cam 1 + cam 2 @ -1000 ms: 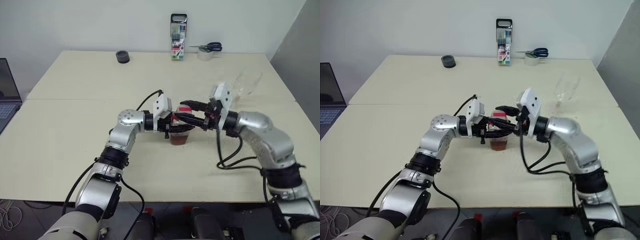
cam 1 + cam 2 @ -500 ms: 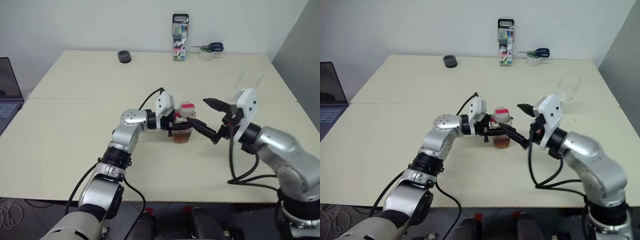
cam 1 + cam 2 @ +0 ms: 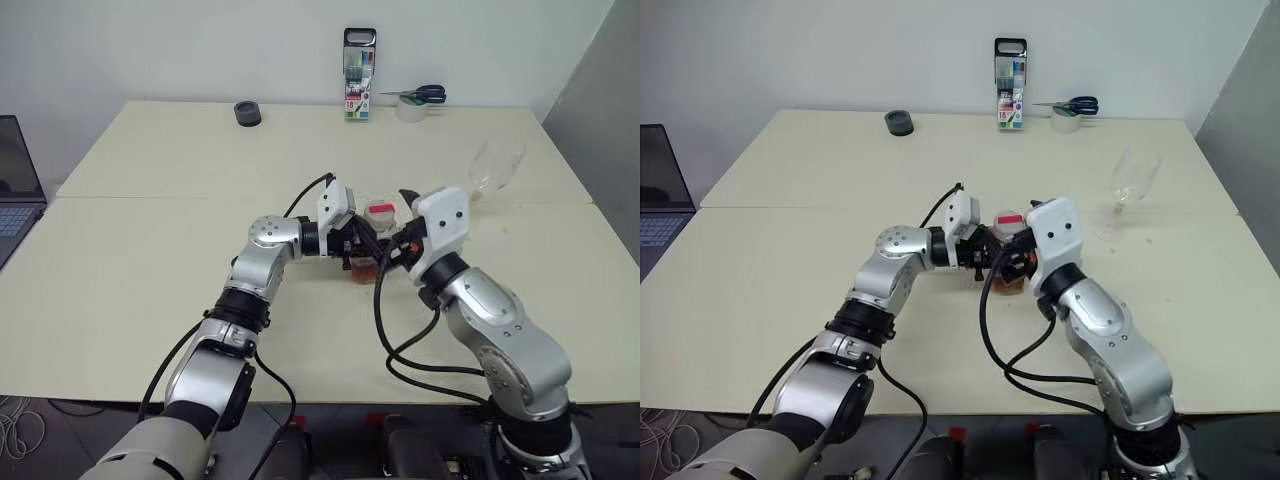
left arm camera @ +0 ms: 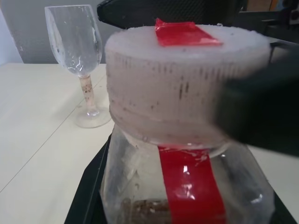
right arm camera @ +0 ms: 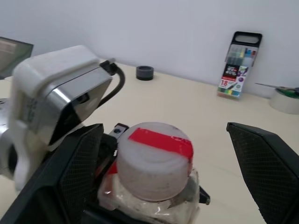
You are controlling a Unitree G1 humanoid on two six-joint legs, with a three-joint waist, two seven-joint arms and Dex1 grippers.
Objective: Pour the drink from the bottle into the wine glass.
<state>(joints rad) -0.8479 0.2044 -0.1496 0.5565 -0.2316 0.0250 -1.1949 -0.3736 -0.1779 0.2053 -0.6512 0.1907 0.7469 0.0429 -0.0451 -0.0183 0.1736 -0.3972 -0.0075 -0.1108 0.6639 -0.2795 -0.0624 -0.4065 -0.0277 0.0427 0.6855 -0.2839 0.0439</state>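
One small clear plastic bottle (image 3: 372, 243) stands upright near the middle of the pale worktop (image 3: 150, 270), a shallow layer of amber drink (image 3: 365, 271) at its bottom. Its cap (image 5: 154, 158) looks whitish with a red strip across the top, and a red label strip (image 4: 189, 184) runs down the body; no writing on it is legible. The left tool (image 3: 358, 243) is clamped narrow on the bottle. The right tool (image 5: 168, 177) stands wide around the cap, fingers (image 5: 268, 168) apart on either side; a second ago it was narrower, and half a second ago it had drawn away to the right. One empty wine glass (image 3: 492, 172) stands upright, well apart to the right. At the far edge: one marker pack (image 3: 358, 74) showing "18", one pair of scissors (image 3: 415, 95), a tape roll (image 3: 409, 110), and one dark round object (image 3: 245, 113).
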